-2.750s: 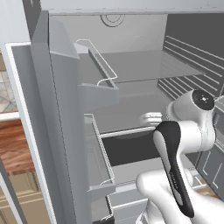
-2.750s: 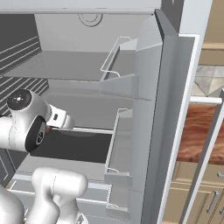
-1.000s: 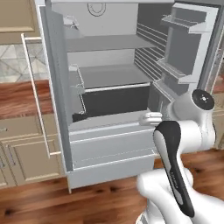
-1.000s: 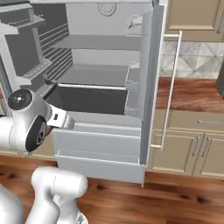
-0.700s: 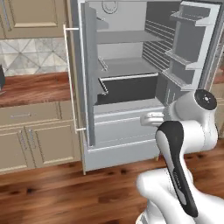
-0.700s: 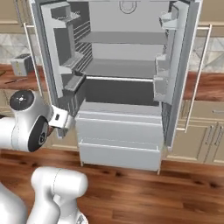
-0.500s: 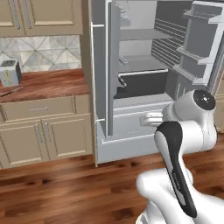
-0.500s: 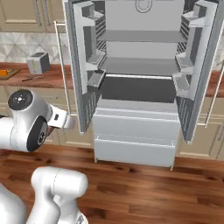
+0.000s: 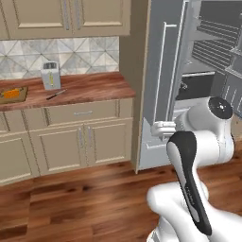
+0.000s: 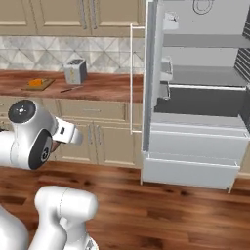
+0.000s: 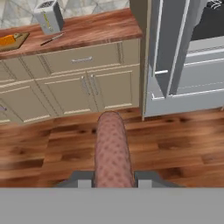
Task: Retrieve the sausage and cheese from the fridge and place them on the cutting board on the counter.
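One sausage (image 11: 113,151), reddish-brown and speckled, stands between the two finger tips of the gripper (image 11: 113,178) in the hand view, the jaws closed on its lower end and its rounded free end pointing out over the wood floor (image 11: 65,148). One gripper, one arm: in the left base view the gripper (image 9: 160,129) sits in front of the fridge's lower part, and the sausage cannot be made out there. One floor of reddish-brown planks lies below. One fridge (image 10: 195,97), light grey, stands open with two doors swung out; its grey shelves and two bottom drawers show in the right base view, and a long bar handle (image 10: 131,78) runs down the near door. One counter (image 9: 85,90), reddish wood grain, adjoins the fridge on the side of that door, over beige cabinets (image 9: 80,142) with silver handles. On the counter: one toaster (image 9: 50,75), silver, near the tiled wall; one knife (image 9: 56,94) lying just beside the toaster; one cutting board (image 9: 13,94), tan, well apart from the fridge and near the toaster. One cheese (image 9: 15,93), an orange wedge, lies on the board. Beige upper cabinets (image 9: 71,16) hang above the counter.
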Available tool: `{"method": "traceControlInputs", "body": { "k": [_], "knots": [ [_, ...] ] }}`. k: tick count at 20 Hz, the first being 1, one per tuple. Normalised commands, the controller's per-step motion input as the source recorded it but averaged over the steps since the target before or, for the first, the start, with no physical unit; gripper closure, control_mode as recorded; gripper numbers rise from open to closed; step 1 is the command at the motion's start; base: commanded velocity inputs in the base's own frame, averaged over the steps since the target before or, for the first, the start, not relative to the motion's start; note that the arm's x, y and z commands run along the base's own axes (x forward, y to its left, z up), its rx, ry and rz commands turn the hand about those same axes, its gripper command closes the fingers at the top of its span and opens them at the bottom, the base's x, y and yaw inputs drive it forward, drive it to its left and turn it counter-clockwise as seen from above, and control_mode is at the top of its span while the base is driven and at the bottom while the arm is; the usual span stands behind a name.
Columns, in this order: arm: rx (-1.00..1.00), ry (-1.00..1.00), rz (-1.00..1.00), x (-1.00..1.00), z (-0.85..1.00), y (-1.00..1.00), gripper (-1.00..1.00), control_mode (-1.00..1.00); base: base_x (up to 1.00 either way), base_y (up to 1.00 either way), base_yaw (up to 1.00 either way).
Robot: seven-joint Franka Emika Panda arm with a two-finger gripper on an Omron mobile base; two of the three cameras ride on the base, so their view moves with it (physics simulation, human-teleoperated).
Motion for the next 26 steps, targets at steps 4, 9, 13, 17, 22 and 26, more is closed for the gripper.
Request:
{"method": "traceControlInputs", "body": {
  "k": [4,9,13,17,22,26],
  "knots": [
    [0.0,0.0,0.0,0.0,0.0,0.0,1.0,1.0,0.84,1.0,0.0],
    [0.0,0.0,0.0,0.0,0.0,0.0,1.0,1.0,1.0,1.0,0.0],
    [0.0,0.0,0.0,0.0,0.0,0.0,1.0,1.0,0.92,1.0,0.0],
    [0.0,0.0,0.0,0.0,0.0,0.0,1.0,1.0,0.61,1.0,0.0],
    [0.0,0.0,0.0,0.0,0.0,0.0,1.0,1.0,0.47,1.0,0.0],
    [0.0,0.0,0.0,0.0,0.0,0.0,1.0,1.0,0.19,1.0,0.0]
  ]
}}
